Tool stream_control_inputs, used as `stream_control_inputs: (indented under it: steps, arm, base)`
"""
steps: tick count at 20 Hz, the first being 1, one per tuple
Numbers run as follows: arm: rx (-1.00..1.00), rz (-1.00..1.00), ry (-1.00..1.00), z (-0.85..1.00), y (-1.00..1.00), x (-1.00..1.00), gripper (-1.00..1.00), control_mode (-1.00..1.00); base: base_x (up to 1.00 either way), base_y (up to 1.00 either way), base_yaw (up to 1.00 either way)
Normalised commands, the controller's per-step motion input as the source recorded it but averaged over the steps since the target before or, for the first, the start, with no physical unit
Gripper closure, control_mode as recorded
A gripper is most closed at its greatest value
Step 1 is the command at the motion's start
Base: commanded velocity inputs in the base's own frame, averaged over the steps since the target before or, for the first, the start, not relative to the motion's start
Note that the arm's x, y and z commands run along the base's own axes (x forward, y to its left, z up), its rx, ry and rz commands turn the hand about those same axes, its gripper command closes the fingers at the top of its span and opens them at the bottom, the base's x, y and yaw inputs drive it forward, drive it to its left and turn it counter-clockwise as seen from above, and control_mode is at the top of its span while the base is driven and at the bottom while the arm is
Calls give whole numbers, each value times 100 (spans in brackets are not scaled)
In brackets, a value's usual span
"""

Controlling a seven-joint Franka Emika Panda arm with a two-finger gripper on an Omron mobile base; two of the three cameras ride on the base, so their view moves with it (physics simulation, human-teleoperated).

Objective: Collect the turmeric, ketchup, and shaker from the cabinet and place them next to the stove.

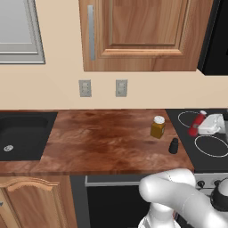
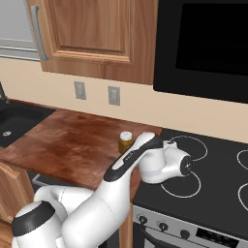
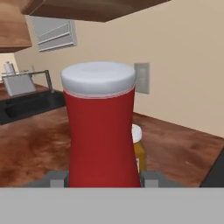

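The gripper [image 3: 103,177] is closed on the ketchup [image 1: 196,124], with one dark fingertip [image 3: 56,178] at each side of the red bottle's middle; in the hand view the bottle stands directly between the tips, white cap uppermost. In the left base view the ketchup appears tilted over the left edge of the stove [image 1: 209,153], beside the white hand and between the two white ring markings nearest the counter. The turmeric [image 1: 157,127] stands upright on the wooden counter [image 1: 102,142], just beside the stove's left edge; in the right base view it sits partly hidden behind the arm. The shaker [image 1: 173,145] stands on the same counter, near the turmeric and slightly closer to the front edge, also close to the stove's border. Whether the ketchup touches the cooktop surface cannot be told. The cabinet [image 1: 142,35] hangs on the wall above the counter with its raised-panel door closed. A black sink [image 1: 22,136] is set into the counter at the far left, well apart from all three items. Two wall outlets [image 1: 103,88] sit below the cabinet.
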Motion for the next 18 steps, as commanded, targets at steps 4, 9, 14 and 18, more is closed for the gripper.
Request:
stream_control_inputs:
  steps: [4, 9, 14, 18]
  arm:
    - [-5, 0, 0, -2, 19, 17, 100, -100]
    - [-6, 0, 0, -13, 21, 17, 100, -100]
    - [-6, 0, 0, -17, 26, 12, 100, -100]
    - [-5, 0, 0, -16, 25, 11, 100, -100]
  base:
    - [0, 0, 0]
    - [0, 0, 0]
    - [0, 0, 0]
    - [0, 0, 0]
